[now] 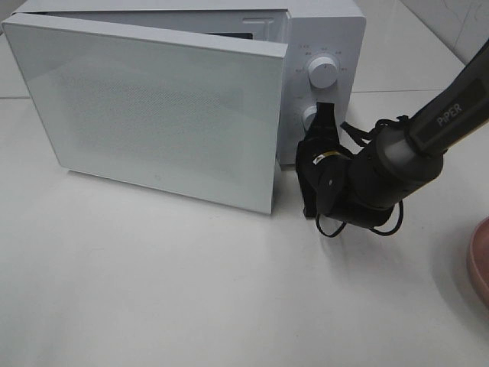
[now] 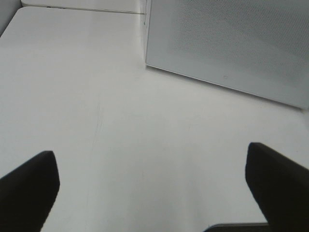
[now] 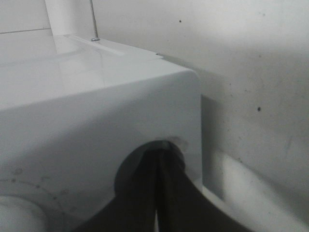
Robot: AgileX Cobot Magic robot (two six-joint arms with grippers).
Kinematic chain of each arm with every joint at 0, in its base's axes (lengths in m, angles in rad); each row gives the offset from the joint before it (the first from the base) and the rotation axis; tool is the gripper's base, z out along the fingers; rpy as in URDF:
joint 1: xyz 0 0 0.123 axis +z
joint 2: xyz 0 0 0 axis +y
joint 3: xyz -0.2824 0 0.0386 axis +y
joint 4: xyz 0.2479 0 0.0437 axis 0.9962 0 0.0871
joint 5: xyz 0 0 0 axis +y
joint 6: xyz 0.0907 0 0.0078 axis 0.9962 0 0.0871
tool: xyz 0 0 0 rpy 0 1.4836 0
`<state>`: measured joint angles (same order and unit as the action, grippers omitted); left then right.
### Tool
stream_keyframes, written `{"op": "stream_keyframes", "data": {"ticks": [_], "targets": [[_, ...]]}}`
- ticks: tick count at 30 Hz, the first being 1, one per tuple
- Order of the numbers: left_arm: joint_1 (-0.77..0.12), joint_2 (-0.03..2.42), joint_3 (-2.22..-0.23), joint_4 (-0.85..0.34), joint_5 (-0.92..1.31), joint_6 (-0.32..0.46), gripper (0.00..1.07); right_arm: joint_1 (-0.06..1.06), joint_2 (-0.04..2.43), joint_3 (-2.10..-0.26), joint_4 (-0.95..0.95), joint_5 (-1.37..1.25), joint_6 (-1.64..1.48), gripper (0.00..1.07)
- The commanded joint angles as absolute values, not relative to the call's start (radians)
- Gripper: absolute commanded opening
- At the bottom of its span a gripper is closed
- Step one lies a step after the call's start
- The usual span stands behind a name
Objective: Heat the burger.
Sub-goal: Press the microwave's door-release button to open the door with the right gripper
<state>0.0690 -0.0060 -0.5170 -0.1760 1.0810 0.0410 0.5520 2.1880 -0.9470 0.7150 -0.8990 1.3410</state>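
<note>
The burger is out of view in every frame. The white microwave (image 1: 325,30) stands at the back, and its door (image 1: 153,107) hangs partly open, swung toward me. My right gripper (image 1: 324,113) is at the control panel with its fingers pressed together at the lower knob (image 1: 308,118), below the upper knob (image 1: 322,73). In the right wrist view the shut fingertips (image 3: 159,159) sit at the round lower knob of the white casing. My left gripper (image 2: 152,157) is open and empty over the bare table, facing the door (image 2: 231,43). It does not show in the exterior view.
The rim of a pink plate (image 1: 480,260) shows at the right edge of the table. The open door reaches out over the table's middle, its free corner (image 1: 269,206) close to my right gripper. A tiled wall stands behind the microwave.
</note>
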Motion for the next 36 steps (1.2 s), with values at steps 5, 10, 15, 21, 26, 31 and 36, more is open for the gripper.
{"op": "stream_keyframes", "data": {"ticks": [5, 10, 15, 21, 26, 31, 36], "targets": [[0.068, -0.021, -0.515, -0.178, 1.066, 0.04, 1.0, 0.524, 2.188, -1.049, 0.657, -1.081, 1.302, 0.0], [0.068, -0.021, -0.515, -0.178, 1.066, 0.04, 1.0, 0.524, 2.188, -1.049, 0.667, -1.076, 1.298, 0.0], [0.068, -0.021, -0.515, -0.178, 1.066, 0.04, 1.0, 0.527, 2.179, -1.033, 0.666, -1.042, 1.29, 0.0], [0.068, -0.021, -0.515, -0.178, 1.066, 0.04, 1.0, 0.527, 2.14, -0.972, 0.639, -0.965, 1.292, 0.0], [0.068, -0.021, -0.515, -0.178, 1.066, 0.04, 1.0, 0.528, 2.11, -0.936, 0.603, -0.909, 1.303, 0.0], [0.068, -0.02, -0.515, -0.178, 1.066, 0.04, 1.0, 0.528, 2.092, -0.906, 0.588, -0.879, 1.303, 0.0], [0.068, -0.02, -0.515, -0.178, 1.066, 0.04, 1.0, 0.543, 2.07, -0.869, 0.589, -0.852, 1.29, 0.0]]}}
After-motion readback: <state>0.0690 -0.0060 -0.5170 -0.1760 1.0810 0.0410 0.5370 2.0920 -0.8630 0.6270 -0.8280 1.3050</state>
